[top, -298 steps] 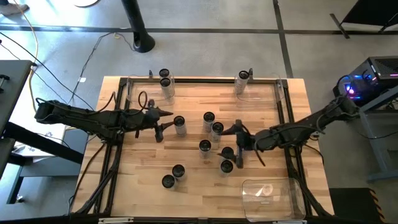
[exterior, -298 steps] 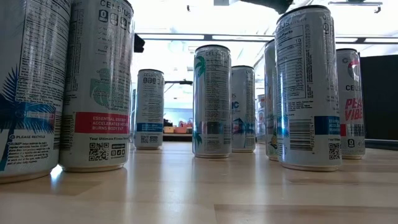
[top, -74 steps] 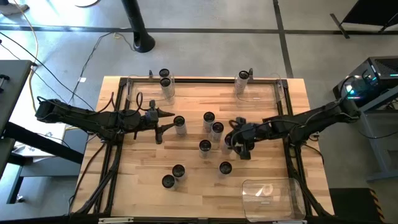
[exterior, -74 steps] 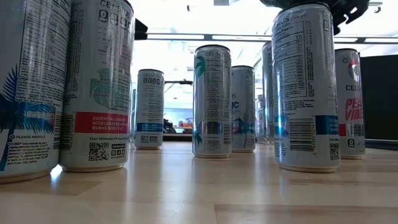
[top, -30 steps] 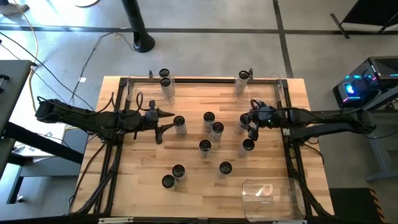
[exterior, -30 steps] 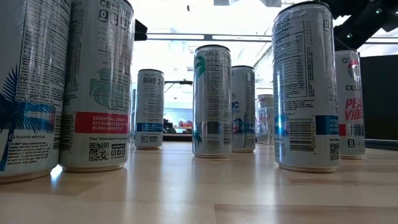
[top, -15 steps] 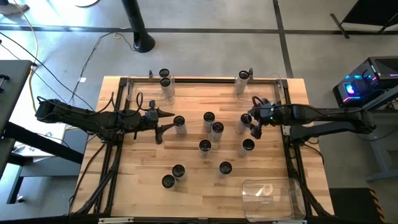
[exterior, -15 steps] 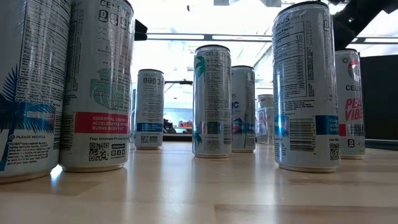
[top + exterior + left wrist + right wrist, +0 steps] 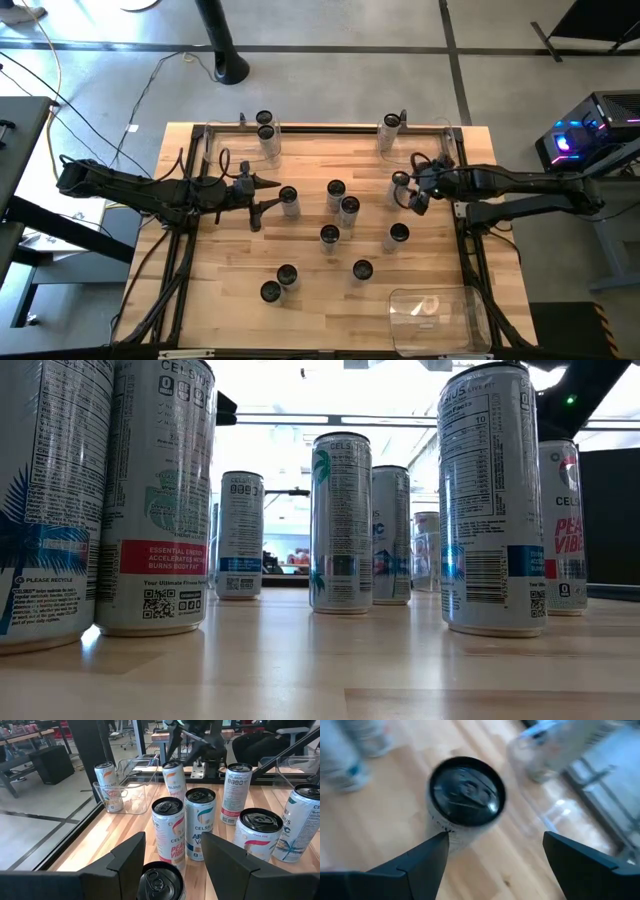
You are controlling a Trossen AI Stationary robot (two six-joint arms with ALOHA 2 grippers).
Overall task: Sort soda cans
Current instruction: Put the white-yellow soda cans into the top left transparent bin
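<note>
You are working the right gripper (image 9: 413, 193) over the right side of the table (image 9: 240, 310), just beside an upright soda can (image 9: 400, 181) that is standing a little short of the far-right clear bin (image 9: 445, 150). In the right wrist view that can (image 9: 466, 795) is showing its dark top between your two fingers (image 9: 422, 860), which are standing wide apart with nothing in them; they are not touching its sides, so the can is resting on the wood by itself. The spread looks wide enough to straddle the can if you bring the jaws down around it, and its place near the bin suggests it is bound for there. That far-right bin is already holding one can (image 9: 390, 124), and the far-left bin (image 9: 215, 150) is holding two cans (image 9: 264, 125), which reads as the sorting being partly done. The other cans are standing loose in the middle and near part of the table, with the nearest pair (image 9: 278, 283) close to the near edge. The near-right bin (image 9: 440, 318) is holding no cans. Your left gripper (image 9: 268, 195) is waiting at the left, its jaws about half open above the table, with the nearest can (image 9: 161, 880) standing just beyond and below the fingertips, not between them.
</note>
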